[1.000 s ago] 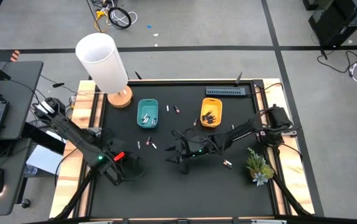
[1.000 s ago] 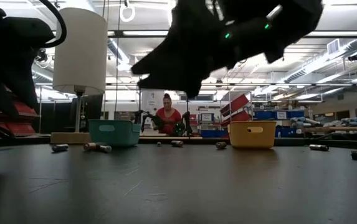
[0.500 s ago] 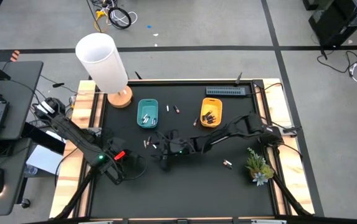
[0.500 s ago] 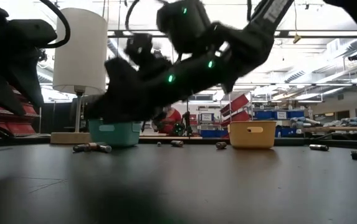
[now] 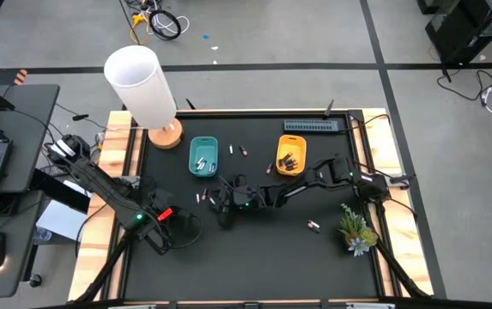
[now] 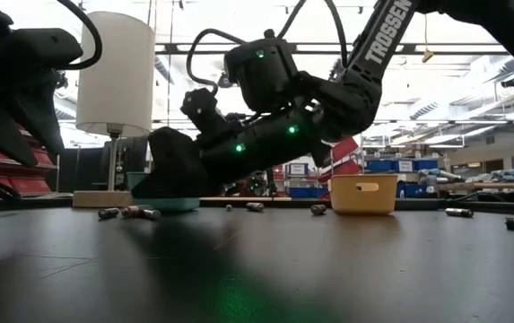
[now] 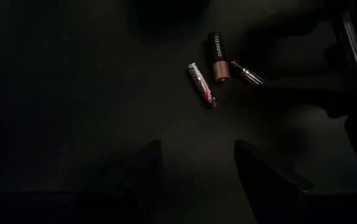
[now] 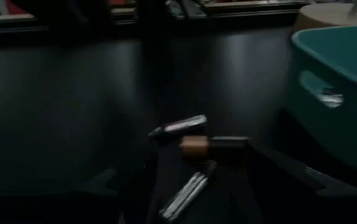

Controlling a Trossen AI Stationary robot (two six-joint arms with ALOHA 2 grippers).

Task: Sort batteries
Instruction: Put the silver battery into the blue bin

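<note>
Right gripper [image 5: 215, 200] reached low across black table mat [image 5: 263, 257], fingers apart around cluster of three small cylindrical batteries [image 8: 194, 155] (one black-and-copper, two slim silvery) just beside teal plastic tray [image 5: 203, 156]. Left gripper [image 7: 194, 163] hovered nearby, fingers apart, empty. More batteries lay in yellow tray [image 5: 291, 154].

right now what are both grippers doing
left gripper: open, empty, hovering short of three batteries.
right gripper: open around those batteries, none gripped yet.
</note>
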